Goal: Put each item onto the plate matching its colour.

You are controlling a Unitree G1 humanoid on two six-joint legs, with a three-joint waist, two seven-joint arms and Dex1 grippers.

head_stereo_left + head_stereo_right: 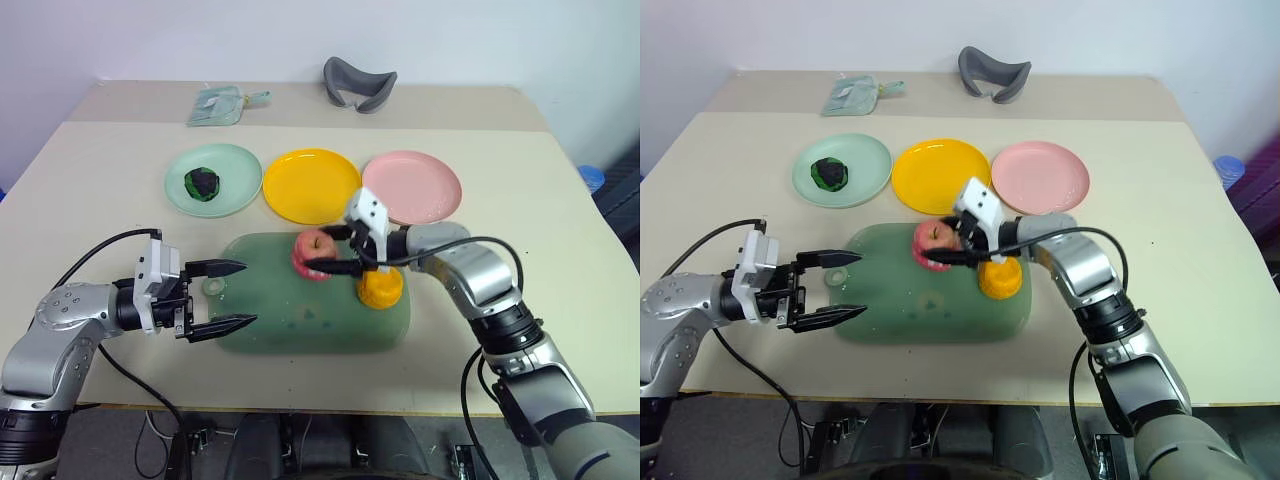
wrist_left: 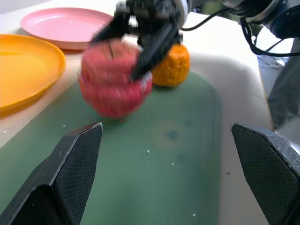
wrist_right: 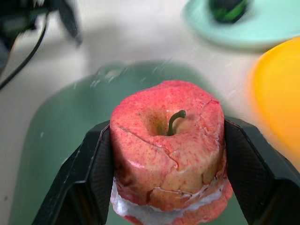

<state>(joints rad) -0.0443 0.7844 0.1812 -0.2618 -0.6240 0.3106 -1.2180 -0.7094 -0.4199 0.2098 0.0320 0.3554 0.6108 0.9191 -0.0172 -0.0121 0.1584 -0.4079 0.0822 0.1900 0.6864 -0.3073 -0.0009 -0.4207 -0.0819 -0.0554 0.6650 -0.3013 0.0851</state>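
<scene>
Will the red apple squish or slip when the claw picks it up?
Probably squishes a little: the apple looks cracked and peeling between the right claw fingers. It likely won't slip, since both fingers press its flat sides. Set on the tray, it might roll, being round.

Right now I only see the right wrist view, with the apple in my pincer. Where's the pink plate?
Observer: The pink plate is at the right end of the plate row, next to the yellow plate. Nothing lies on it.
Operator: Is there any other fruit to sort?
Observer: Yes, an orange sits on the tray, beside the apple.
Operator: What's my other pincer doing?
Observer: The left pincer is open at the tray's left edge, holding nothing.
</scene>
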